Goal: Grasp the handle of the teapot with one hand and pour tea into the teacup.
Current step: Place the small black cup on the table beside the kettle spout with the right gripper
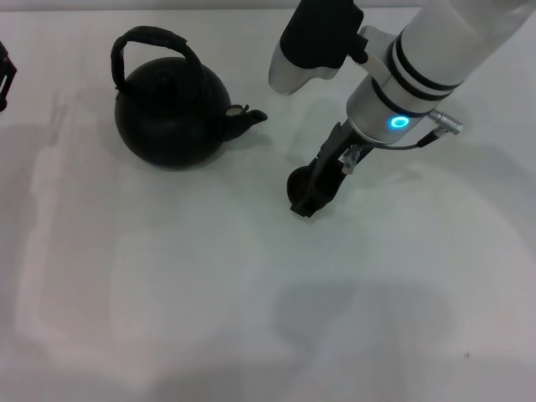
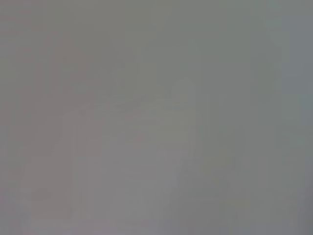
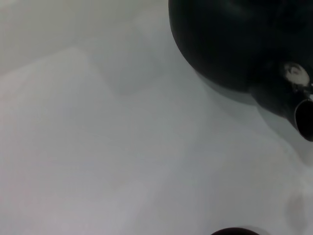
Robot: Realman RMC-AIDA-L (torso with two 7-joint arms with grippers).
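The matte black teapot [image 1: 167, 113] stands upright at the back left of the white table, its short spout [image 1: 251, 117] pointing right. Its arched black handle [image 1: 155, 38] rises over the lid, and nothing touches it. The small black teacup [image 1: 296, 181] sits to the right of the spout, largely covered by my right gripper [image 1: 308, 201], which reaches down onto it. The right wrist view shows the teapot [image 3: 234, 44], its spout [image 3: 305, 115] and a sliver of the teacup's rim [image 3: 234, 231]. My left gripper [image 1: 4, 79] is parked at the far left edge.
The white table [image 1: 209, 293] spreads out in front of the teapot and the cup. My right arm's white and black forearm [image 1: 419, 67] comes in from the back right. The left wrist view shows only a blank grey surface.
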